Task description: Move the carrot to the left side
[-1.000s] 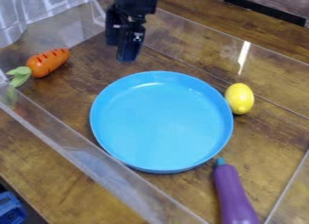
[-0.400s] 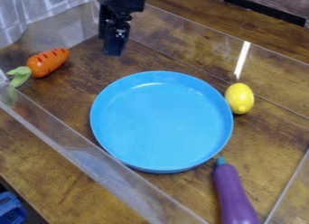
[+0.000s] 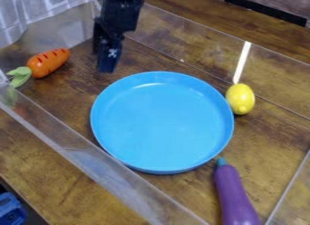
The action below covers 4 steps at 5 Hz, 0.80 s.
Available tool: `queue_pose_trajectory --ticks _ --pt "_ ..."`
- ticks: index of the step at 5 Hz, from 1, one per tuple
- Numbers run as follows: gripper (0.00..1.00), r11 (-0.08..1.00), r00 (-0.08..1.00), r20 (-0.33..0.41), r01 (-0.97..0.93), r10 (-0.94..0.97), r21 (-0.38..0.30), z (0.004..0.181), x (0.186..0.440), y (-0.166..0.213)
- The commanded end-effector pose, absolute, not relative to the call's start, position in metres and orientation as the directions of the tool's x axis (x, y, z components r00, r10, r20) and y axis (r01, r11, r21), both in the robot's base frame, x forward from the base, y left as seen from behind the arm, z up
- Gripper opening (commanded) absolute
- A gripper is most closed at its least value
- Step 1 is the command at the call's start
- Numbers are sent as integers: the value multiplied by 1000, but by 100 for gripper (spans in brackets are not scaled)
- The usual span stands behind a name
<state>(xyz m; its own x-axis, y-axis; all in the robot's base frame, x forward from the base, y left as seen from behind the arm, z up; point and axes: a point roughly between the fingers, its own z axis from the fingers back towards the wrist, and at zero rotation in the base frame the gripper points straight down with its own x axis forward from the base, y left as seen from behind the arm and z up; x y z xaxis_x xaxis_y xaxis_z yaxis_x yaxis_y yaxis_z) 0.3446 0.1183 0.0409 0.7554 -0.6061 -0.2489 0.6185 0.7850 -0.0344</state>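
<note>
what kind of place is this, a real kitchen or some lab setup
Most likely a lab or test bench, not a kitchen: a wooden table fenced by clear plastic walls, toy food such as the carrot and eggplant, and a robot gripper hanging over it.

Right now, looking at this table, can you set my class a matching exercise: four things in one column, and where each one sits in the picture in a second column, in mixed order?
Column one:
1. carrot
2. lemon
3. eggplant
4. blue plate

Column two:
A. bottom edge, right of centre
B. middle of the table
C. far left, beside the tool
D. right side, just off the plate's rim

Pairs: 1-C, 2-D, 3-A, 4-B
</note>
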Motion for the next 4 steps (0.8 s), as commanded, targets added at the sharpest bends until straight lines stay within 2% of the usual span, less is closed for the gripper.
queue_pose_trajectory --ticks 1,2,3,4 --pt "100 782 767 -223 623 -602 31 43 346 131" --pt "100 780 768 -218 624 -602 48 32 335 135" --pt "100 783 774 -208 620 -598 58 30 324 137" --pt "100 736 734 -195 673 -650 77 28 328 134"
